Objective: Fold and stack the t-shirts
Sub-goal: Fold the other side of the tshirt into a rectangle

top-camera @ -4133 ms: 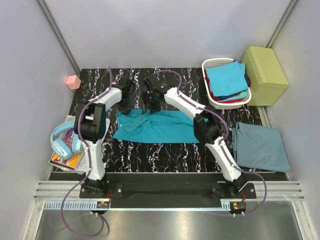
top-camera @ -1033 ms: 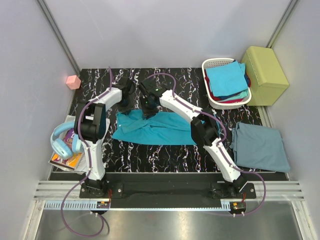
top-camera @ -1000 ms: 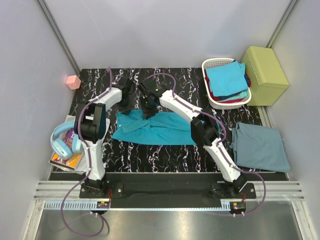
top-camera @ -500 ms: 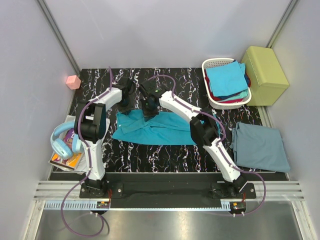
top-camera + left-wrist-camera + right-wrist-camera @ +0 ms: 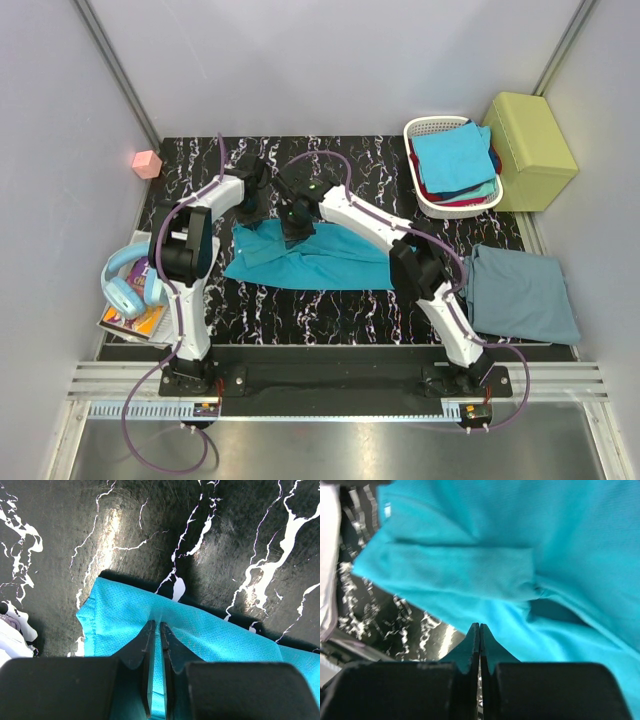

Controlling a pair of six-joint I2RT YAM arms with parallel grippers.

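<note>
On the far left, by the wall, sits one small pink block (image 5: pixel 147 163). Nearer the arms lies one pair of light blue headphones (image 5: pixel 125 282), resting on one flat colourful book (image 5: pixel 140 322).

Next comes the left claw (image 5: pixel 155 625). Its two black fingers are pressed together on the big teal cloth t-shirt (image 5: pixel 310 262), near its far left corner. A little ridge of cloth runs up between them. That one shirt lies spread across the middle of the black marble table (image 5: pixel 330 310).

Just to the right is the right claw (image 5: pixel 479 626). A second ago its fingers were a bit apart. Now they are squeezed tight at the shirt's far edge, and the claw has shifted a little towards me. I cannot tell if cloth is caught between them. I think the two claws are getting ready to lift that far edge and fold it.

Further right stands one white slatted plastic basket (image 5: pixel 420 128). A bright blue shirt (image 5: pixel 452 155) lies on top inside, with red and teal edges peeking out; how many are in there I cannot count. One dusty grey-blue cloth t-shirt (image 5: pixel 520 292) lies by itself at the table's right edge. One yellow-green padded box (image 5: pixel 530 135) stands beside the basket.
</note>
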